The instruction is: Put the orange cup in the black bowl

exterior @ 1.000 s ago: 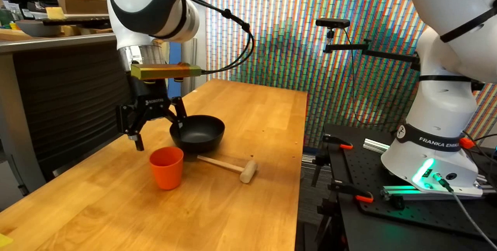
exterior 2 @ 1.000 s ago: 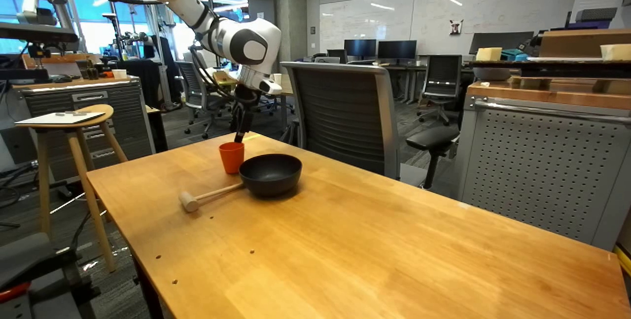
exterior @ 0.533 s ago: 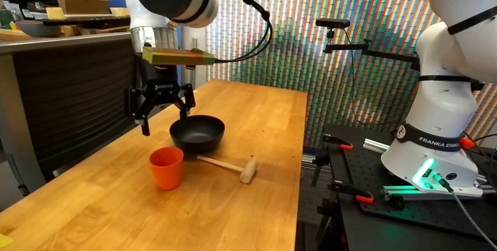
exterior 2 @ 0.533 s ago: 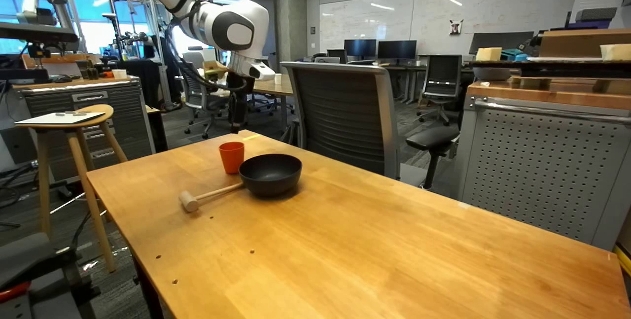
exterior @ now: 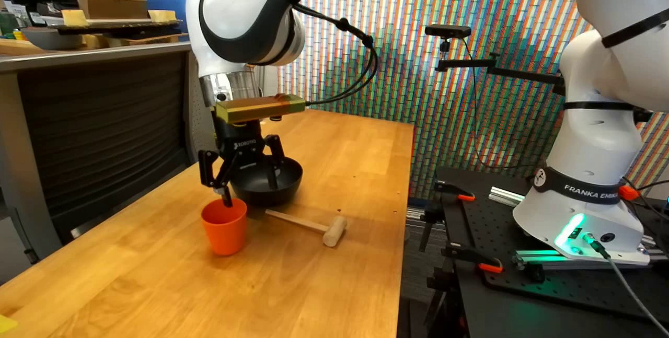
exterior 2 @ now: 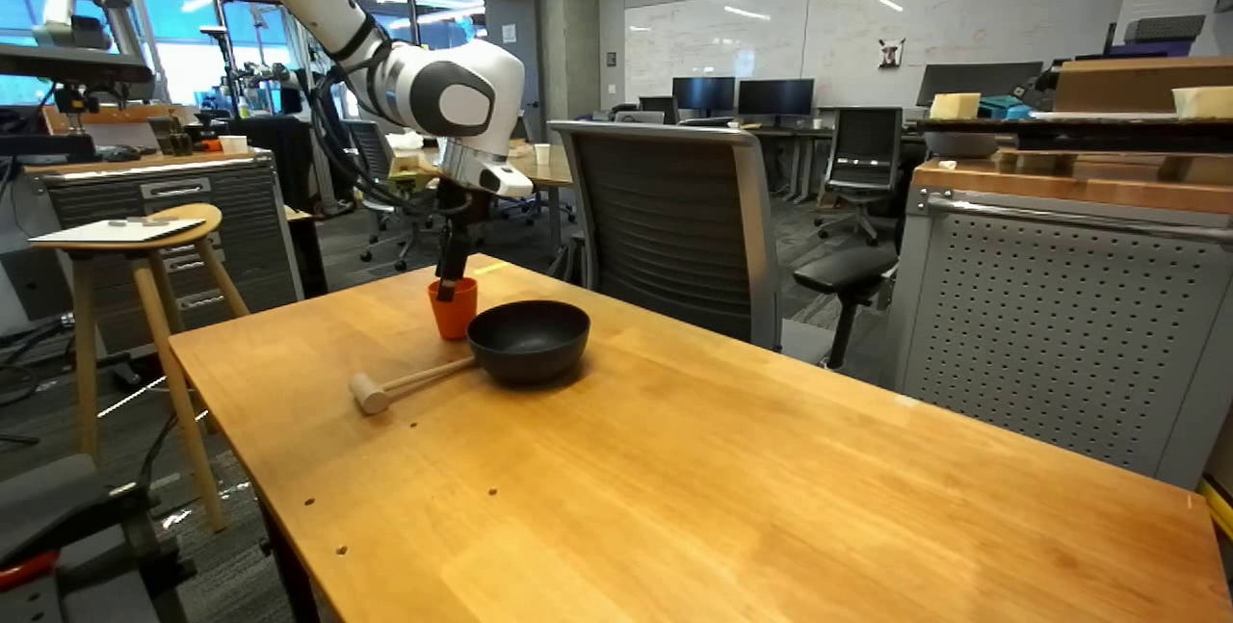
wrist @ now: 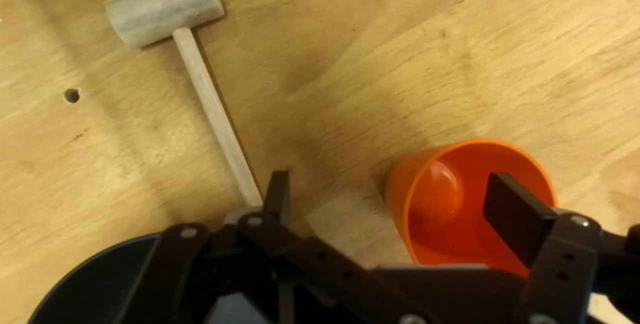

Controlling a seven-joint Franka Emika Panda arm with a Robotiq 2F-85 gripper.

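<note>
Hovering spread and empty, my gripper (exterior: 250, 195) has one finger (wrist: 517, 214) at the mouth of the orange cup (exterior: 226, 231), the other outside; how deep, I can't tell. I'd sink straight down, wall centred between them, then squeeze lightly. The cup stands upright beside the black bowl (exterior 2: 528, 358), the handle of the wooden mallet (wrist: 215, 111) near both, so my outer finger needs care.

Over the wooden table (exterior: 334, 286) I read ROBOTIQ on my gripper (exterior: 250, 192); beside that table, the black band (exterior: 579, 188) around my white base (exterior: 543, 218) says FRANKA EMIKA.
</note>
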